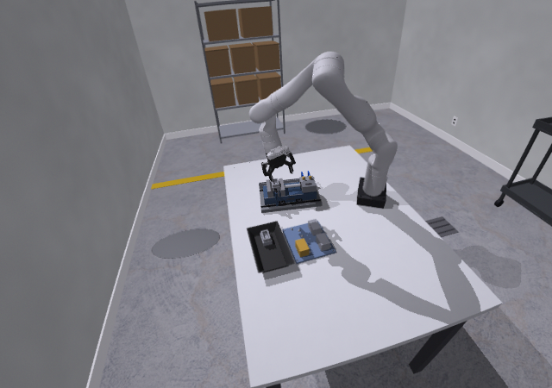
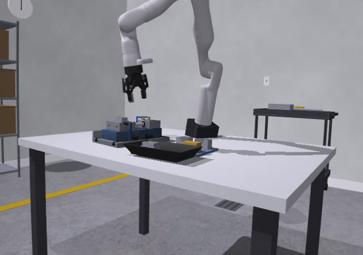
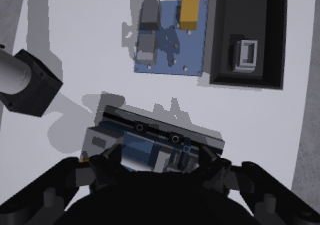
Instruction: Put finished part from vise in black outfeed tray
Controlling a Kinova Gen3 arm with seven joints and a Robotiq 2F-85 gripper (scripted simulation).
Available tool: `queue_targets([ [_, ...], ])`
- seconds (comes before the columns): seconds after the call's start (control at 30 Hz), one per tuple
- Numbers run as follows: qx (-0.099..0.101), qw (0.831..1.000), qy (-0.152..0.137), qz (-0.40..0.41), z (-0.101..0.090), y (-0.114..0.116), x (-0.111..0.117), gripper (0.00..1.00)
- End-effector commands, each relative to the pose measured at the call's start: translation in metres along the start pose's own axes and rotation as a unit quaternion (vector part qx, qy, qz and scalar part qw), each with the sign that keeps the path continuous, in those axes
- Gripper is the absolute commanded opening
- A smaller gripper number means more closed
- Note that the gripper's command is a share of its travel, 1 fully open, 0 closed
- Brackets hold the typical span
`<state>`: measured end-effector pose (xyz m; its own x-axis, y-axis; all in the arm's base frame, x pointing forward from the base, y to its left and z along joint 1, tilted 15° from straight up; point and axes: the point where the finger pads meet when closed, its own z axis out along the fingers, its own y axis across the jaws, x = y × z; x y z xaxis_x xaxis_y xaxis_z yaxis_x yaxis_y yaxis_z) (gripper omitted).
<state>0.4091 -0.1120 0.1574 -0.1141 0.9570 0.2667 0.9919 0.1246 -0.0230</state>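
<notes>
Here I am hovering my gripper [image 2: 135, 95], spread wide and empty, above the finished part [image 2: 120, 119] sitting clamped in the vise [image 2: 129, 129], judging a straight descent next.
</notes>
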Motion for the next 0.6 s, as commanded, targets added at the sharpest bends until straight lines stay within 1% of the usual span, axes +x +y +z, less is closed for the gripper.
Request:
queue_targets([
  [0.0,-0.012,1.000,-0.001,0.016,-0.002,0.000,-0.011,1.00],
  [0.2,-0.012,1.000,-0.001,0.016,-0.002,0.000,-0.011,1.00],
  [0.23,-0.027,0.999,-0.003,0.033,-0.003,0.002,-0.022,1.00],
  [0.43,-0.027,0.999,-0.003,0.033,-0.003,0.002,-0.022,1.00],
  [0.47,-0.040,0.998,-0.005,0.049,-0.004,0.004,-0.033,1.00],
  [0.57,-0.040,0.998,-0.005,0.049,-0.004,0.004,-0.033,1.00],
])
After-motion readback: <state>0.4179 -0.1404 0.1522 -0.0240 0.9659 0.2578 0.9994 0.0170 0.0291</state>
